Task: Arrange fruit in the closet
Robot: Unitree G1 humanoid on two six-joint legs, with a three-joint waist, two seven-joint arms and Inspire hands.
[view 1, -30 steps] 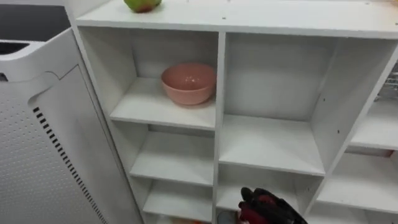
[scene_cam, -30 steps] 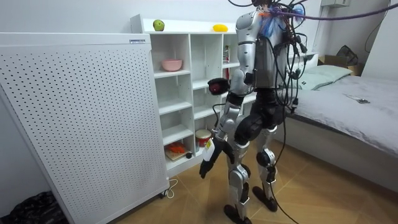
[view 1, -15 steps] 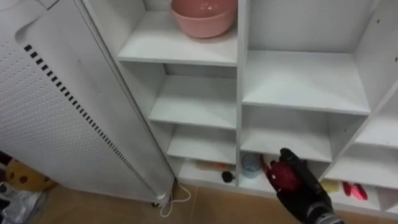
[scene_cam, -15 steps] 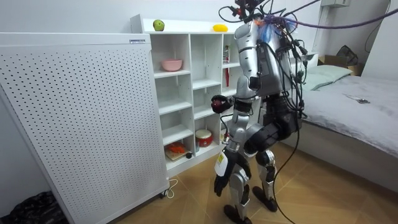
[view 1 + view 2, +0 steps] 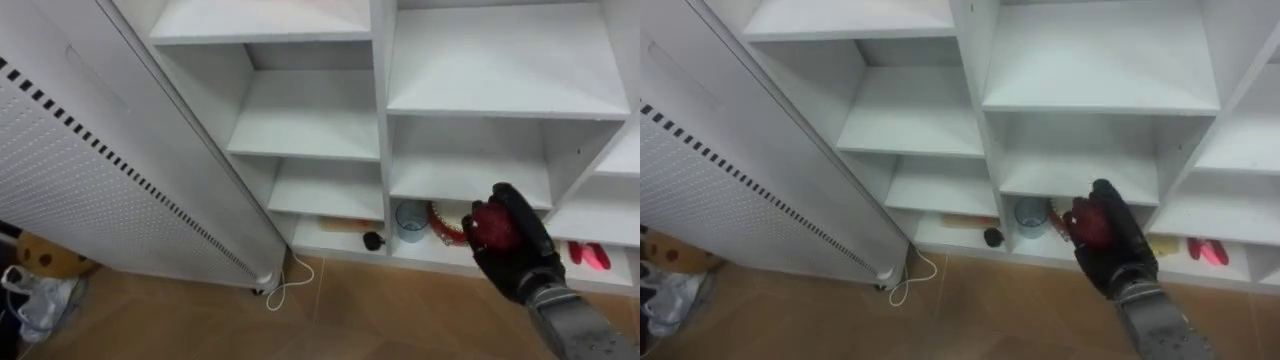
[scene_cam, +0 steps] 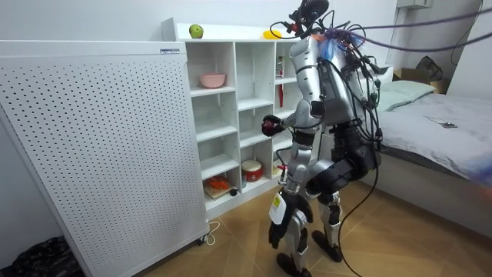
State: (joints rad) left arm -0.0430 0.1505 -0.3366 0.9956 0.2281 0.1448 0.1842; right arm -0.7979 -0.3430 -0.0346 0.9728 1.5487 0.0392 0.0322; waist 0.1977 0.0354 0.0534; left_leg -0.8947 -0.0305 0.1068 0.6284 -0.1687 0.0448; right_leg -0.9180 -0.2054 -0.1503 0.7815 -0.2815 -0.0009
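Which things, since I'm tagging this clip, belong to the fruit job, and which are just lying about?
Job: red fruit in right hand; closet; green fruit; yellow fruit.
Lying about: cup; bowl; cable; perforated panel.

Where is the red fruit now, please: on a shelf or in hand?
In hand: the right hand is curled round the red fruit, off the shelves.
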